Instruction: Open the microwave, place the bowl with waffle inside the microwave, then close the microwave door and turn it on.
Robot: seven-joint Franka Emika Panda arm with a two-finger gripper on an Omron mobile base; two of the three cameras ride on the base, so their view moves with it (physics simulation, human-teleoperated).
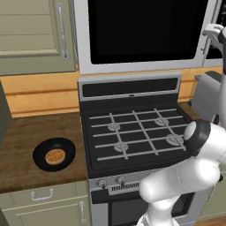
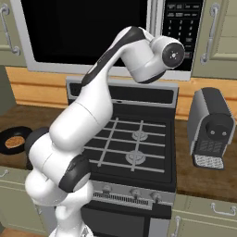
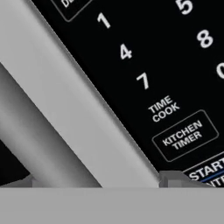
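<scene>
**Q:** Where's your gripper [image 3: 98, 179] at right now, and is it on anything?

**A:** Its two tips stand wide apart, nothing clamped. They sit right up at the handle [image 3: 43, 131], the vertical silver bar on the right edge of the microwave door [image 1: 141, 31], with the dark button panel [image 3: 166, 65] just beside it. You can't tell from here whether a tip is touching the bar.

**Q:** How's that door going to feel?

**A:** My guess is it's stiff and rigid, and it swings on a hinge at the far left. The bar is smooth metal, so it's probably a bit slippery. You want to close across the bar itself around mid-height and pull in an arc, not straight back.

**Q:** And the bowl [image 1: 39, 152]?

**A:** It's on the counter [image 1: 26, 132] left of the stove [image 1: 132, 132], toward the counter's front edge, with the waffle [image 1: 55, 156] lying flat inside. It's likely light and hard. You'd pinch the rim and keep it level so the waffle doesn't slide out.
</scene>
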